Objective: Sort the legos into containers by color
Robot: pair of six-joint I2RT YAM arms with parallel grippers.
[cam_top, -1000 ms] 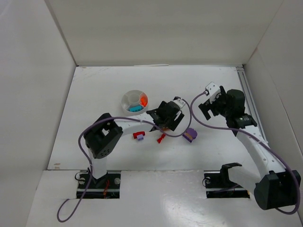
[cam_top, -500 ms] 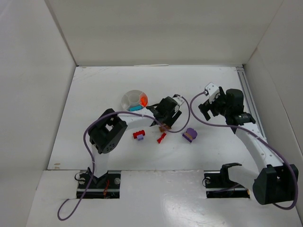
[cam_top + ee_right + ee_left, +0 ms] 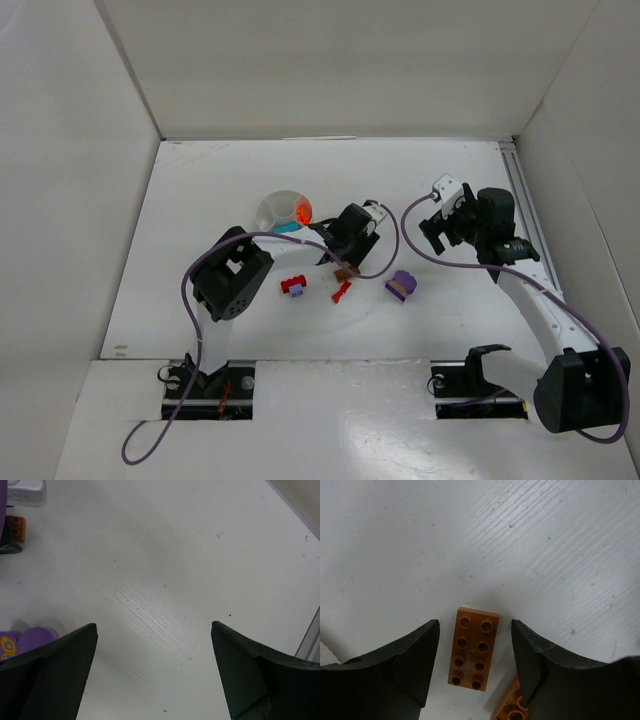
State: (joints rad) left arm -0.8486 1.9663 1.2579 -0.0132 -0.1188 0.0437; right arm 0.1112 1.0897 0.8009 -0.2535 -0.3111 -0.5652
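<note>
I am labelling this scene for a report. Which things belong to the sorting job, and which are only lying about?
Job: white dish, brown brick, red brick, small red piece, purple piece.
Only there: purple cable, side rail.

This is a robotics lab work cell, not a home or a shop: a bare white table (image 3: 200, 200) is boxed in at the back and both sides by plain white panels (image 3: 330, 70), with no furniture or decoration around it. Two small robot arms, the left arm (image 3: 228, 285) and the right arm (image 3: 545, 315), are fixed on black base brackets (image 3: 470, 390) at the near edge, each trailing a loose purple cable (image 3: 184, 300). The only props are a divided white dish (image 3: 275, 208) and a few toy bricks (image 3: 294, 286) scattered on the scuffed tabletop.
</note>
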